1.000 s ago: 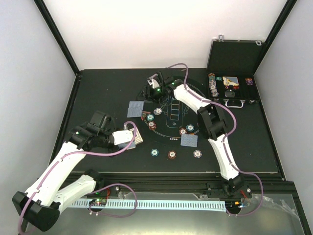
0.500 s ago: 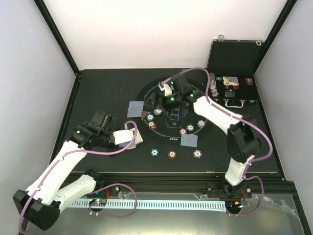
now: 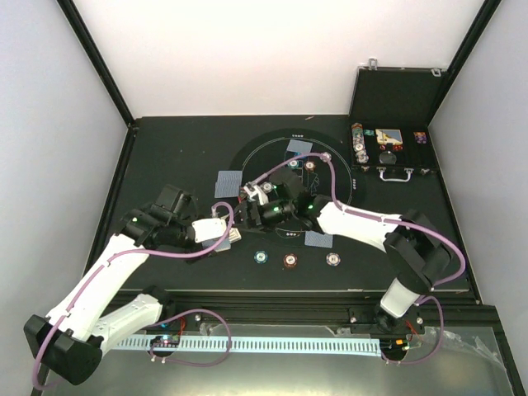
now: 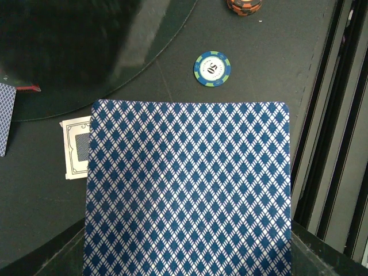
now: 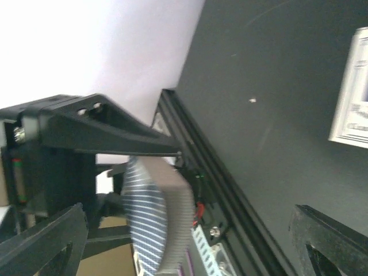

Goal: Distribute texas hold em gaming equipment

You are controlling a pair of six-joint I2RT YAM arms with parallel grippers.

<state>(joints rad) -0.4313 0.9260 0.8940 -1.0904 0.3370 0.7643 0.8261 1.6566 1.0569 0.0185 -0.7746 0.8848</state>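
My left gripper [image 3: 216,229] is shut on a deck of cards [image 3: 233,238] with blue diamond backs, which fills the left wrist view [image 4: 190,190] and hides the fingers. My right gripper [image 3: 250,213] is open just right of the deck. In the blurred right wrist view its fingers [image 5: 40,241] stand wide apart, with the deck [image 5: 155,224] edge-on between them. Dealt cards lie at the mat's left [image 3: 228,183], far side [image 3: 299,148] and near side [image 3: 318,239]. A green chip [image 3: 261,256], a brown-red chip [image 3: 290,261] and a whitish chip [image 3: 332,259] lie in a row in front.
The round black mat [image 3: 264,153] lies mid-table. An open black case [image 3: 396,95] with more chips stands at the back right. A white-bordered card [image 4: 77,148] lies under my left gripper. The right arm stretches across the mat. A black rail [image 3: 289,309] edges the table's near side.
My right gripper has swung from the mat's far side back toward me, to the deck in my left gripper. A card and chips now show at the mat's far side. The left arm has barely moved.
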